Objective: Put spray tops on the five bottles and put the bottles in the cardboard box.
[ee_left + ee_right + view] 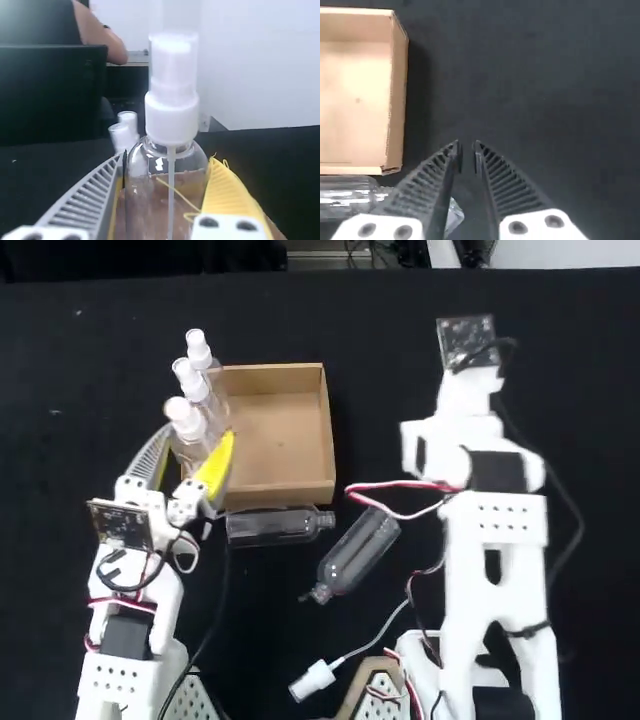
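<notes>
Now left pincer [198,440]: clenching capped bottle [170,145]
Bottle: standing upright at cardboard box [327,430] left wall
Right pincer [467,150]: hovering clenched, empty

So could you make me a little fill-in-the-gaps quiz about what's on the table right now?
1. The left hand grips a bottle whose spray top is already ___.
2. Counting that one, ___ standing bottles wear white tops.
3. Lying on their sides on the black table are ___ bottles without tops.
4. One loose spray top lies on the table, ___ the cardboard box.

Missing words: on; three; two; outside.
</notes>
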Controlling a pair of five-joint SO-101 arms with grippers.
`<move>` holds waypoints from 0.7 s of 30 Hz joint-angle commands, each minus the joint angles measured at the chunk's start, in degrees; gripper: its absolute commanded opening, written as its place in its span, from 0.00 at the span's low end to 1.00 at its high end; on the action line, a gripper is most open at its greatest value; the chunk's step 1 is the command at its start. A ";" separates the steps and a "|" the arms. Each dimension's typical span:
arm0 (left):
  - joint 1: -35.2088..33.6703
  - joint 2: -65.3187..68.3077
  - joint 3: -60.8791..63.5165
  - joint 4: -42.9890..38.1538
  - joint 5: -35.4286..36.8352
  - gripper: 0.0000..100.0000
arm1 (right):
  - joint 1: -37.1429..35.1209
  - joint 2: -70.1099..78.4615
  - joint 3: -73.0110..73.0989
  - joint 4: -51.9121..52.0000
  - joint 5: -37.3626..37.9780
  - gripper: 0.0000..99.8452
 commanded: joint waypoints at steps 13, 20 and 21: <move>-2.42 12.04 1.80 -15.38 0.44 0.03 | -4.04 -1.71 23.16 -30.51 -7.21 0.03; -2.24 29.45 1.19 -31.91 0.44 0.03 | -4.13 -1.36 27.12 -35.25 -7.21 0.03; -2.24 31.47 1.19 -33.41 0.44 0.03 | -4.13 -1.36 27.21 -35.25 -7.21 0.03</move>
